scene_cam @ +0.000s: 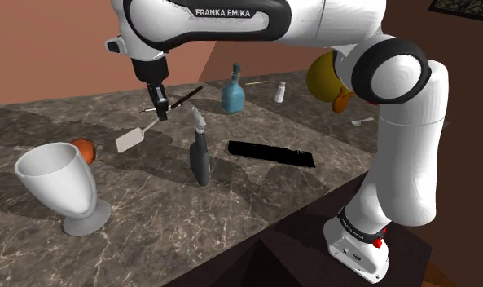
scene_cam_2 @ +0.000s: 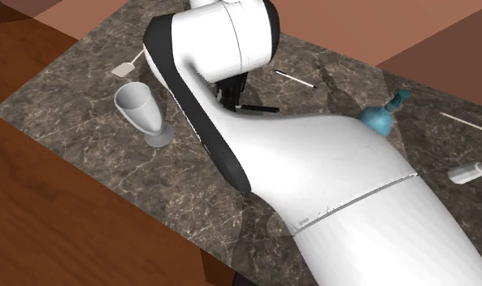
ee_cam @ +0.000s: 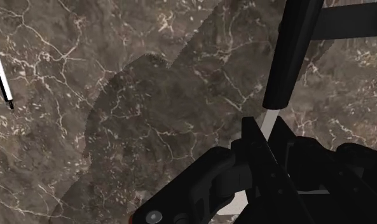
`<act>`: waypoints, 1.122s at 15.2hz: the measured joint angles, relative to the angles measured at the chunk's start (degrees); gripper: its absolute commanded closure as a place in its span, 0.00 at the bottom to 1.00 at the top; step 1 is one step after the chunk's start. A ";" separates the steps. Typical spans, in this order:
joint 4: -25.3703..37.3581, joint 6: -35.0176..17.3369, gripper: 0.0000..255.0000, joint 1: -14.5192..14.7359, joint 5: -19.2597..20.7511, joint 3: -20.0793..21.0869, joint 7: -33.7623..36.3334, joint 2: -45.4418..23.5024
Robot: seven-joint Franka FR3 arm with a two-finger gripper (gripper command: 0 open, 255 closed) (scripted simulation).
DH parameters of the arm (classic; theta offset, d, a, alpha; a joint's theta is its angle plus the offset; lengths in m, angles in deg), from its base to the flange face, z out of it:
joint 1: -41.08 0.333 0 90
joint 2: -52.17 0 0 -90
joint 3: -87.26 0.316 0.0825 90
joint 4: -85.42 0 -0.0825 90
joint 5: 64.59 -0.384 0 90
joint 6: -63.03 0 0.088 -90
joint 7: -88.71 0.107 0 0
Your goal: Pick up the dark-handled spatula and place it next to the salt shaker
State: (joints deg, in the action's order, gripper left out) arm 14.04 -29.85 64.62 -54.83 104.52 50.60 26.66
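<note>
My gripper [scene_cam: 160, 112] is shut on the spatula's thin white shaft, just below its dark handle [scene_cam: 189, 95]. The white blade [scene_cam: 129, 140] hangs lower, toward the shoulder view's left, and looks raised off the marble counter [scene_cam: 256, 192]. In the wrist view the black fingers [ee_cam: 252, 143] clasp the white shaft, and the dark handle [ee_cam: 292, 57] runs away from the gripper [ee_cam: 264, 137]. The small white salt shaker [scene_cam: 280, 91] stands far off to the shoulder view's right, past a blue bottle [scene_cam: 233, 94]. It lies at the second exterior view's right edge [scene_cam_2: 471, 172]. A dark handle end [scene_cam_2: 259, 110] pokes out beside the arm.
A white goblet [scene_cam: 64, 187], an orange object [scene_cam: 85, 149], a dark bottle [scene_cam: 200, 155] and a flat black strip [scene_cam: 272, 153] are on the counter. A thin white-and-black stick [ee_cam: 1, 70] lies near. A white blade [scene_cam_2: 123, 70] shows beyond the goblet [scene_cam_2: 141, 110].
</note>
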 measured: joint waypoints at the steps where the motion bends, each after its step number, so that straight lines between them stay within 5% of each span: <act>1: -0.03 0.14 1.00 -0.35 -0.08 -0.10 -0.46 0.20; 17: -15.18 -5.85 1.00 -15.29 -3.58 -5.86 -19.66 11.05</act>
State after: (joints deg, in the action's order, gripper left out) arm -1.13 -35.70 49.33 -58.40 98.66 30.95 37.71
